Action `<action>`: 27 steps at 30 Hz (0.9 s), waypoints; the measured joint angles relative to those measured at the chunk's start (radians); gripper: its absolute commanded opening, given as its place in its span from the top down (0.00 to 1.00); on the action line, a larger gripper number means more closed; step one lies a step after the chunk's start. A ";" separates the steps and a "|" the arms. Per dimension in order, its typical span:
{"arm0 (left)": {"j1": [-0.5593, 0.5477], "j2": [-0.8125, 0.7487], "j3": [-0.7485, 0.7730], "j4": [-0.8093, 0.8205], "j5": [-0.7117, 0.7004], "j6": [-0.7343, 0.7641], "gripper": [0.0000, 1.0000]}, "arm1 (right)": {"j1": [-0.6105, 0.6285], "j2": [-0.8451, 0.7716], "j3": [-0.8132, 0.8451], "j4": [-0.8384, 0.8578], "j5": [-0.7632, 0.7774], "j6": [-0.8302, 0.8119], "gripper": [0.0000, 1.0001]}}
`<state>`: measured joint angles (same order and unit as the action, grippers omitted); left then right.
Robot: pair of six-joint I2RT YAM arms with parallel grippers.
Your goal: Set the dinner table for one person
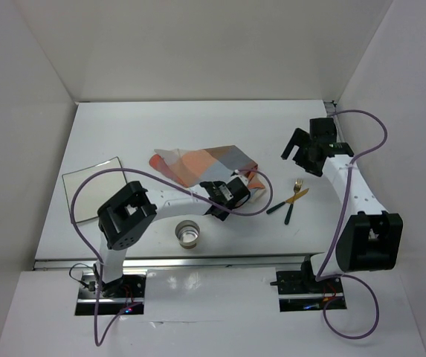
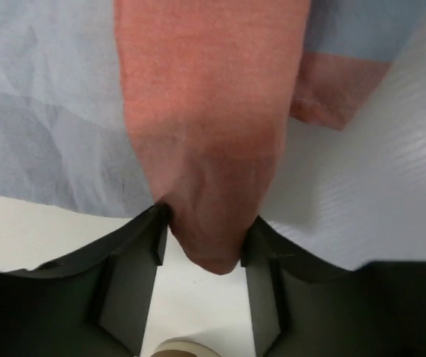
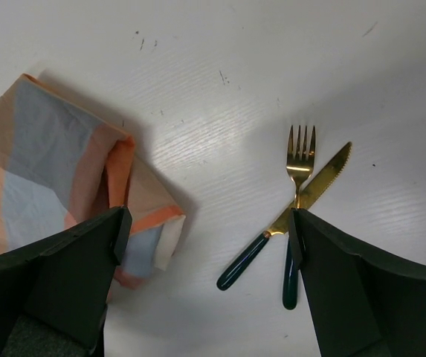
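I'm pinching an orange fold of the cloth mat (image 2: 198, 111) with the left fingers (image 2: 127, 260); the fold is sitting wedged between them, touching both. The mat is lying crumpled and half folded near the middle of the dinner table (image 1: 160, 126), so I'm judging this grab is for pulling it flat before anything goes on it.

The right fingers (image 3: 64, 290) are hanging spread wide above the table beside the mat's right corner, gripping nothing. They're looking down on the fork (image 3: 300, 160) and knife (image 3: 326, 175), which are lying crossed on the table just right of the mat. Probably I'm holding that arm there to be ready for the cutlery and clear of the cloth.

The square plate (image 1: 94, 195) is sitting well left of the mat, the small metal cup (image 1: 189, 233) on the mat's near side.

Risk I'm watching: the thin fold slipping out on the pull.
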<state>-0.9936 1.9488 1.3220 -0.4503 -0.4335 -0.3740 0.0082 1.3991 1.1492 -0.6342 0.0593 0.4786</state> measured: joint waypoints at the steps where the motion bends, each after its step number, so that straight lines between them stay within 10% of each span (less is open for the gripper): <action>1: 0.000 0.000 0.000 0.000 -0.009 -0.003 0.59 | 0.000 0.000 -0.002 0.002 -0.004 0.000 0.00; 10: 0.014 -0.071 0.065 -0.109 -0.076 0.010 1.00 | -0.001 -0.002 -0.069 0.048 -0.088 -0.001 0.04; 21: 0.226 -0.276 0.288 -0.178 0.019 0.034 1.00 | 0.045 -0.029 -0.207 0.153 -0.314 -0.051 0.17; 27: 0.320 -0.279 0.341 -0.204 0.101 0.036 1.00 | 0.272 -0.032 -0.231 0.237 -0.321 -0.005 0.24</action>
<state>-0.6739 1.6699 1.6630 -0.6544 -0.3321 -0.3382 0.2802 1.3674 0.9184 -0.3977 -0.2619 0.4740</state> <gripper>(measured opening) 0.064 0.767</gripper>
